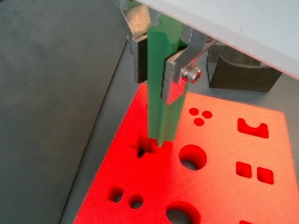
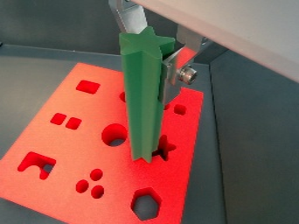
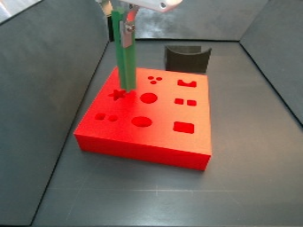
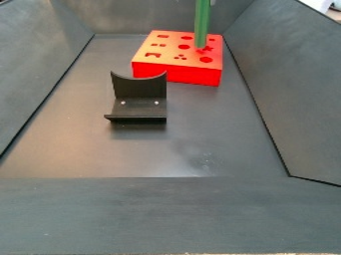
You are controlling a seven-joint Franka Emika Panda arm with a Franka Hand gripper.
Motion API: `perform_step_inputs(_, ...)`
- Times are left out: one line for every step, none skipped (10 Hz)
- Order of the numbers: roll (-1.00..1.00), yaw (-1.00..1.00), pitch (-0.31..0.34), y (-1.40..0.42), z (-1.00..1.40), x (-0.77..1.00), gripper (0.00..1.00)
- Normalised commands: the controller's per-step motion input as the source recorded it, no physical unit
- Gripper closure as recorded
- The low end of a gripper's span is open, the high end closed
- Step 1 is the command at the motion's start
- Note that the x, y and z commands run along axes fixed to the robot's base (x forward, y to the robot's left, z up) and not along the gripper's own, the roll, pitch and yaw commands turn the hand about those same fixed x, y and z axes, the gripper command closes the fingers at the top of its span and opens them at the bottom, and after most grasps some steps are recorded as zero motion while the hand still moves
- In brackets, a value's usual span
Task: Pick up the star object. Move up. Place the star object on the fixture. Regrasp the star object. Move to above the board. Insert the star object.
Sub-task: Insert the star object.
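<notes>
We are at the last step, the insertion, and we judge it not yet engaged. To do it well we should keep the star object (image 3: 123, 64) upright, keep its points in line with the points of the star-shaped hole (image 2: 163, 149), and press straight down without any sideways push, since a twist here could jam the green peg against the edge of the hole.

Reading a side view from left to right: the star object stands vertically over the left part of the board (image 3: 160, 133), with its lower end beside the star cut-out near the board's left edge. To the right of it lie the round and square cut-outs. Further right and farther back stands the fixture (image 3: 186, 58), apart from the board and holding nothing.

The gripper (image 3: 120, 27) is above the board's left side, and its fingers (image 1: 184, 66) are closed on the upper part of the star object, which hangs down from them. In both wrist views the peg's tip sits beside the hole, not in it.

In another side view the board (image 4: 182, 62) lies close behind the fixture (image 4: 136, 98), with the peg rising from the board's right side.
</notes>
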Motion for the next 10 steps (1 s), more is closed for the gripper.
perform_step_inputs(-0.13,-0.16,-0.017,-0.09,-0.05,-0.04,1.00)
perform_step_inputs(-0.17,-0.11,-0.099,-0.12,0.00,-0.08,1.00)
perform_step_inputs(0.00,0.05,0.000,0.00,0.00,0.00,1.00)
perform_step_inputs(-0.03,0.00,-0.024,0.00,-0.11,0.00,1.00)
perform_step_inputs(-0.06,0.00,-0.001,0.00,-0.23,-0.09,1.00)
perform_step_inputs(-0.08,-0.04,-0.034,0.00,-0.21,-0.18,1.00)
perform_step_inputs(-0.02,0.00,-0.036,0.00,-0.04,0.00,1.00)
perform_step_inputs(0.00,0.00,0.000,-0.02,-0.02,0.00,1.00)
perform_step_inputs(-0.01,-0.02,0.000,-0.07,0.00,-0.08,1.00)
perform_step_inputs(0.00,-0.05,-0.023,-0.07,0.03,-0.34,1.00)
